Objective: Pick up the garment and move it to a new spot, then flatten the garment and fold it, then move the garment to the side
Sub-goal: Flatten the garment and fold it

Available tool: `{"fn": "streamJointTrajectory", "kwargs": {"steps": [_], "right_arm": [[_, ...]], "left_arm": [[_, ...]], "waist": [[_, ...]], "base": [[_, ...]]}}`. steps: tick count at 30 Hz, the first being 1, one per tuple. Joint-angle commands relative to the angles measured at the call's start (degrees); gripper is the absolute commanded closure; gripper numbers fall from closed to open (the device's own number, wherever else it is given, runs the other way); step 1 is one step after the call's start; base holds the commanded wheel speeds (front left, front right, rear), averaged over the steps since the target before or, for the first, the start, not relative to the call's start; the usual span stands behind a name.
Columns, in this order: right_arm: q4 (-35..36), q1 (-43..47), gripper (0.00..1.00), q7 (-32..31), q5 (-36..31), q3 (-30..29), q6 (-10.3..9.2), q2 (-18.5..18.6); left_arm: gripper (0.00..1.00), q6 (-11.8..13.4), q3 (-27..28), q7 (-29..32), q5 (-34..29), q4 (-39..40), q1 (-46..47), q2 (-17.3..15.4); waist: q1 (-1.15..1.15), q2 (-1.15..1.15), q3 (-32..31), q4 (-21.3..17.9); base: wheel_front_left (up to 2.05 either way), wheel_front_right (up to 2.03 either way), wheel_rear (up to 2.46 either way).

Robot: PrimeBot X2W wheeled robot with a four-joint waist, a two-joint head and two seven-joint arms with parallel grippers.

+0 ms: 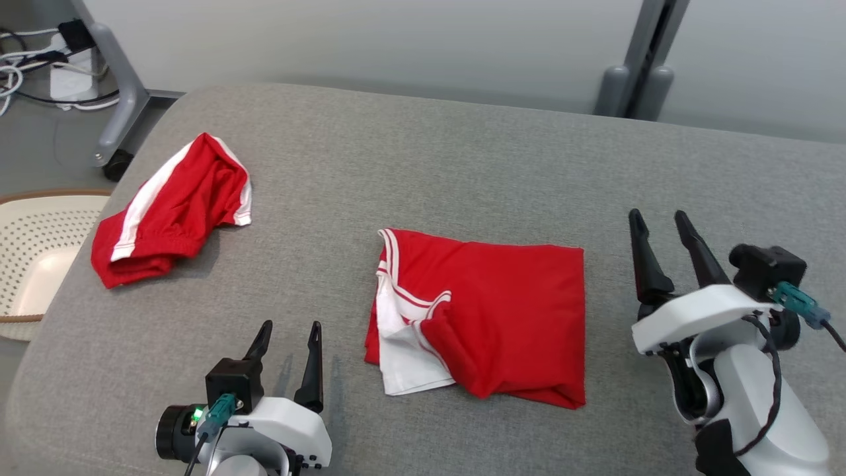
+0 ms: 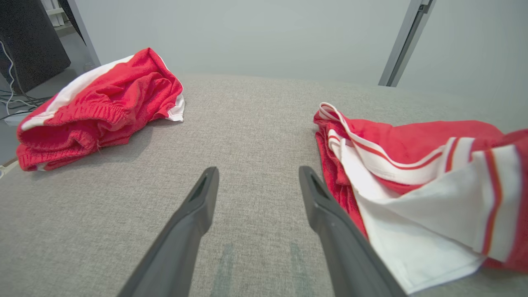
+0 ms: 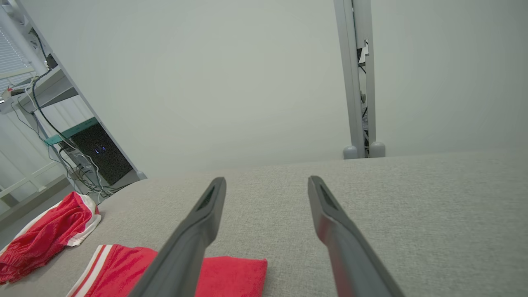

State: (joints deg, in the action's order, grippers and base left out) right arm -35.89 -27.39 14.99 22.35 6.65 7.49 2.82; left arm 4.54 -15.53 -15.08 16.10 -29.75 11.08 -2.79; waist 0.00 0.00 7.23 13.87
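A red garment with white striped trim (image 1: 492,311) lies folded in a rough rectangle at the middle of the grey padded table (image 1: 423,165). In the left wrist view this garment (image 2: 416,177) is just right of my fingers, its white flap nearest. My left gripper (image 1: 289,330) stands open at the table's front, left of the garment and apart from it. My right gripper (image 1: 659,221) stands open to the garment's right, raised, with nothing between its fingers. The right wrist view shows the garment (image 3: 231,270) low between and left of my fingers.
A second red garment with white side stripes (image 1: 175,211) lies crumpled at the table's far left (image 2: 99,107) (image 3: 45,235). A perforated cream basket (image 1: 33,251) stands off the left edge. Grey stand legs (image 1: 119,92) and cables are behind the table.
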Motion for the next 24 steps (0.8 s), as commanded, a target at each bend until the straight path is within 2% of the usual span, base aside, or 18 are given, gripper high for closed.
{"fn": "streamJointTrajectory", "kwargs": {"steps": [1,5,10,24], "right_arm": [[1.2,1.5,0.00,0.2,-1.8,-1.4,0.00,0.3],[4.9,5.2,0.00,0.2,-5.6,-6.8,0.00,0.2],[7.9,9.2,0.00,0.3,-8.5,-10.2,0.00,0.2],[12.0,17.3,0.00,0.3,-12.2,-9.8,0.00,0.3]], "left_arm": [[0.00,-0.1,0.5,-0.1,-0.4,0.3,1.0,-0.2],[0.00,-0.1,1.6,-0.1,-1.1,0.7,1.1,-0.3],[0.00,0.1,3.4,-0.1,-1.8,0.9,0.3,-0.3],[0.00,0.1,8.3,-0.1,-4.2,1.4,-4.0,-0.3]], "waist": [[0.00,0.00,0.1,-1.9],[0.00,0.00,0.0,-4.3],[0.00,0.00,-0.5,-7.0],[0.00,0.00,-4.3,-10.8]], "base": [[0.00,0.00,0.00],[0.00,0.00,0.00],[0.00,0.00,0.00],[0.00,0.00,0.00]]}}
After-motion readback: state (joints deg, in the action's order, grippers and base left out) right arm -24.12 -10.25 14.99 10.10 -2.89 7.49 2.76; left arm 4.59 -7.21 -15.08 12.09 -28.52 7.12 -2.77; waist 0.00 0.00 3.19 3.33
